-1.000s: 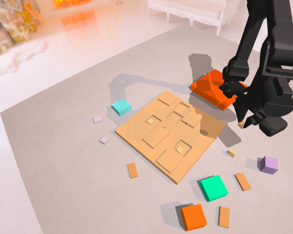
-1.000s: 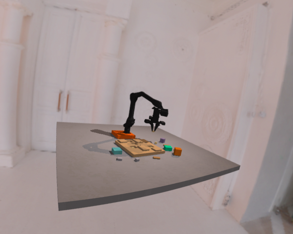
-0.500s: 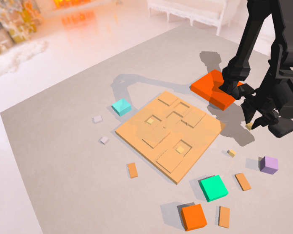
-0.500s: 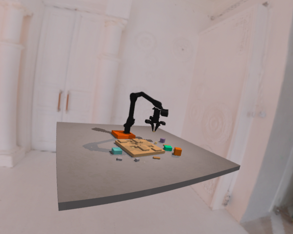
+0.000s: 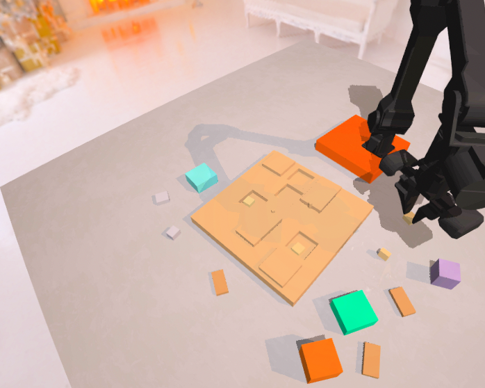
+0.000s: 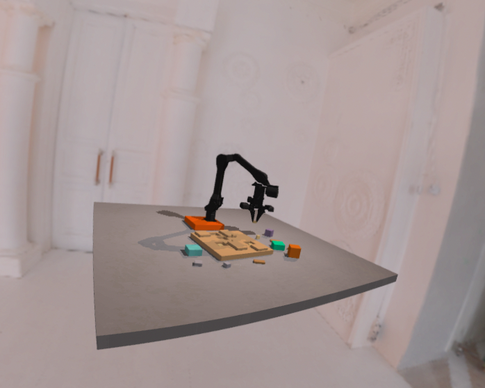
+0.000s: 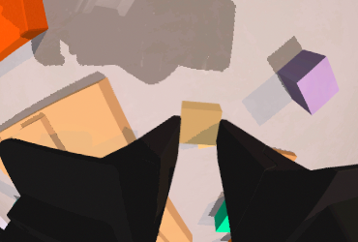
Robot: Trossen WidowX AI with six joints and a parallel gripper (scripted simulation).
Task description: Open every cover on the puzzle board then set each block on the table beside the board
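The tool (image 5: 411, 217) is nearly closed, pinching a small tan block (image 5: 408, 217) between its fingertips above the worktop (image 5: 109, 271), off the right edge of the puzzle board (image 5: 342, 217), whose wells hold two more tan blocks (image 5: 248, 201) (image 5: 297, 248) under opened covers.

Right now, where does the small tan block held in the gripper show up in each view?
Top: small tan block at right, between the board and the arm.
Exterior: tan speck at the gripper tips, above the table.
Wrist: centre, between the fingers.
Shared landmark: lilac cube.
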